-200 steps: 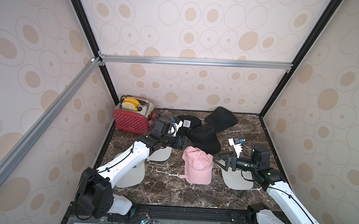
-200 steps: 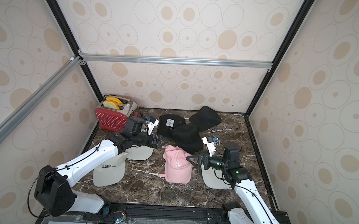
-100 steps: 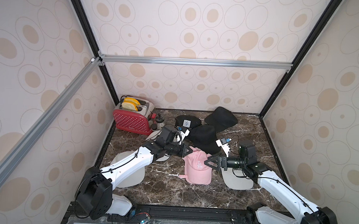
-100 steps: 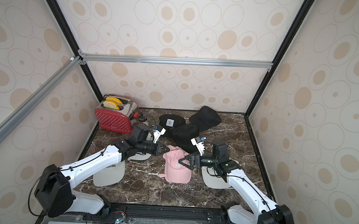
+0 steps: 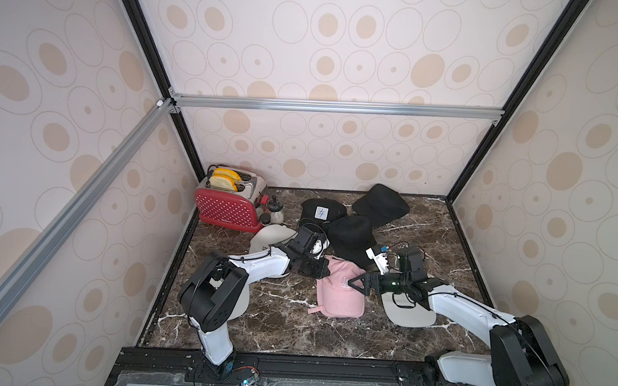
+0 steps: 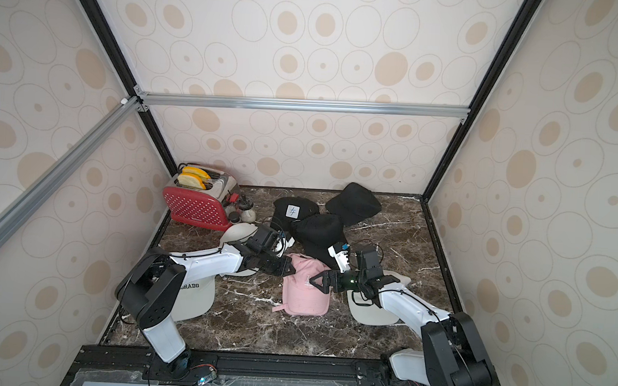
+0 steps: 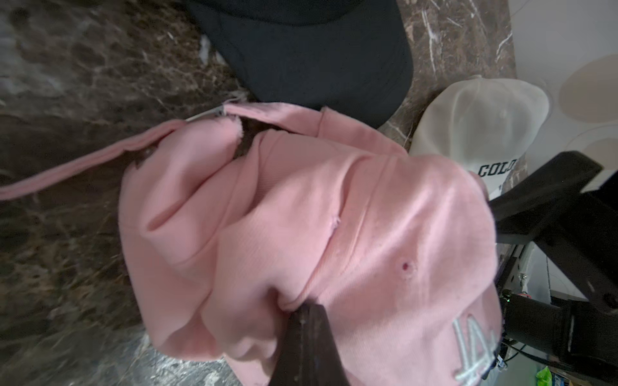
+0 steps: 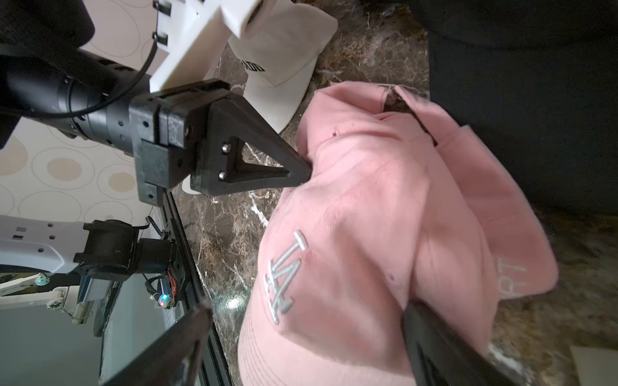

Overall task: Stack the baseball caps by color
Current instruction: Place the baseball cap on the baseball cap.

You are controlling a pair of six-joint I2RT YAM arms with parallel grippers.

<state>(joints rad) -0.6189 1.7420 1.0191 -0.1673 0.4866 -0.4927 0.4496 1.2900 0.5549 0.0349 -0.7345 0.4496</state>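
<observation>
A pink baseball cap (image 5: 338, 297) with a white LA logo lies mid-table, and its pink strap (image 8: 521, 267) shows beside it. My left gripper (image 5: 323, 269) (image 7: 306, 305) is shut, pinching a fold of the pink crown. My right gripper (image 5: 353, 281) (image 8: 307, 334) is open, its fingers on either side of the cap's front. Three black caps (image 5: 350, 236) lie overlapping behind, one with a white patch (image 5: 321, 212). Off-white caps lie behind the left arm (image 5: 270, 237), under the left arm (image 6: 195, 293) and under the right arm (image 5: 408, 310).
A red toaster (image 5: 227, 206) with yellow slices stands in the back left corner, small bottles (image 5: 272, 212) beside it. Patterned walls close in the marble table (image 5: 293, 331) on three sides; a black rail runs along its front edge.
Both arms have moved in onto the pink cap. My left gripper has gone from open to shut on its crown. The right gripper has slid forward over the cap's front.
</observation>
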